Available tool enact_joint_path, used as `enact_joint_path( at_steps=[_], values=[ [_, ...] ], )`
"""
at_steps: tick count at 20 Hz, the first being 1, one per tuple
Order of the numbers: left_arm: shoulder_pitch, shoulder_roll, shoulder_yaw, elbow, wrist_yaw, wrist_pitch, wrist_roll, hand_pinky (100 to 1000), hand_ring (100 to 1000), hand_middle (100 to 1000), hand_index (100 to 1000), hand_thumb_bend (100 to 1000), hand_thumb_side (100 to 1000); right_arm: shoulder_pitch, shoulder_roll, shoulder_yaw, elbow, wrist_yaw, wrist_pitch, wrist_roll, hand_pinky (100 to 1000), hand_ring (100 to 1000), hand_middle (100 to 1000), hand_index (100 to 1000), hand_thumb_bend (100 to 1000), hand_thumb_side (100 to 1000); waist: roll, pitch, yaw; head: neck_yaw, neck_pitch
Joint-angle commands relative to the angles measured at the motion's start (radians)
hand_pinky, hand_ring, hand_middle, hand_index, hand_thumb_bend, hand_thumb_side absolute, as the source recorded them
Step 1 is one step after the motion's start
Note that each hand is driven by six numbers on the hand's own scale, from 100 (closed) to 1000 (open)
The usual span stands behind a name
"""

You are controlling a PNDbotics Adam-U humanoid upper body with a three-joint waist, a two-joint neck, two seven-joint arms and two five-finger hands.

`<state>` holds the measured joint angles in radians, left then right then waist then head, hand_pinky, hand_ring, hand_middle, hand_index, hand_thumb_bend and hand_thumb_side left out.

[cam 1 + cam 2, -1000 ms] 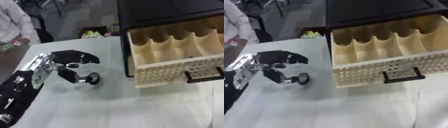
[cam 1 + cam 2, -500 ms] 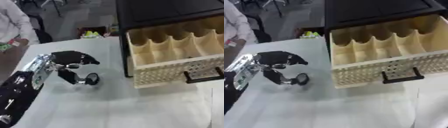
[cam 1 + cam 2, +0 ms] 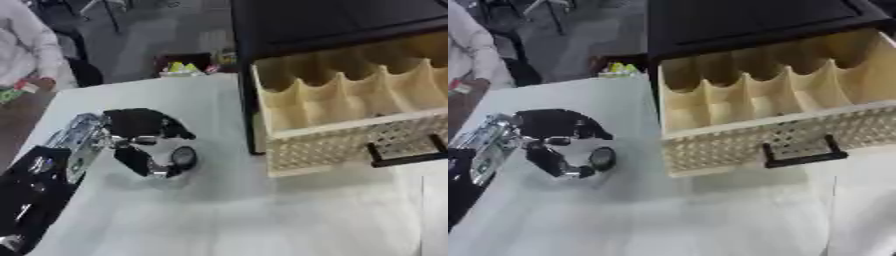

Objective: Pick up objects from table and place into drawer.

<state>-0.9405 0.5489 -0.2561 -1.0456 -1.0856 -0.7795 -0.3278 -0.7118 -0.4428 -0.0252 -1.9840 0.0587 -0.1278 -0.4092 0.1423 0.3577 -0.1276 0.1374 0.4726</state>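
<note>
The small dark round object (image 3: 184, 157), the thing we are to pick up, lies on the white tabletop (image 3: 245, 215) at about nine o'clock from the drawer, well apart from it, and sits right at the thumb tip of our left robot hand; we cannot make out more of it than a dark disc with a paler centre.

Going from largest to smallest, we see first the white tabletop, which fills the lower part of both views. Next comes the black cabinet (image 3: 745, 20) at twelve to one o'clock, with its pale wooden drawer (image 3: 754, 145) pulled out toward us. The drawer's front is a perforated cream panel carrying a black bar handle (image 3: 802, 156), and its inside is split by wavy wooden dividers (image 3: 776, 82) into a row of compartments that look bare.

Our left arm, black with silver joints (image 3: 74, 145), comes in from eight o'clock. Its left robot hand (image 3: 140, 142) rests low on the tabletop with the fingers (image 3: 144, 122) curled over in an arch and the thumb (image 3: 140, 162) bent beneath them. The round object touches or nearly touches the thumb tip; we cannot tell whether it is truly pinched.

At eleven o'clock beyond the tabletop's far edge stands a small yellow-green item (image 3: 182, 67) on the floor.
</note>
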Motion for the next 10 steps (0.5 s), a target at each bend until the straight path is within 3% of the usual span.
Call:
enact_joint_path(
  at_steps=[1,10],
  values=[
    [-0.01,0.017,0.007,0.003,-0.033,-0.127,-0.092,780,849,778,968,370,1000,-0.014,-0.011,-0.012,-0.016,-0.006,-0.002,0.001,230,465,456,666,868,987,-0.007,-0.018,-0.002,0.006,-0.014],
    [-0.008,0.015,0.025,0.037,-0.137,-0.127,0.048,741,825,764,988,281,1000,-0.016,-0.008,-0.012,-0.016,-0.007,-0.002,0.004,224,463,453,663,868,987,-0.007,-0.012,-0.008,0.011,-0.023]
  ],
)
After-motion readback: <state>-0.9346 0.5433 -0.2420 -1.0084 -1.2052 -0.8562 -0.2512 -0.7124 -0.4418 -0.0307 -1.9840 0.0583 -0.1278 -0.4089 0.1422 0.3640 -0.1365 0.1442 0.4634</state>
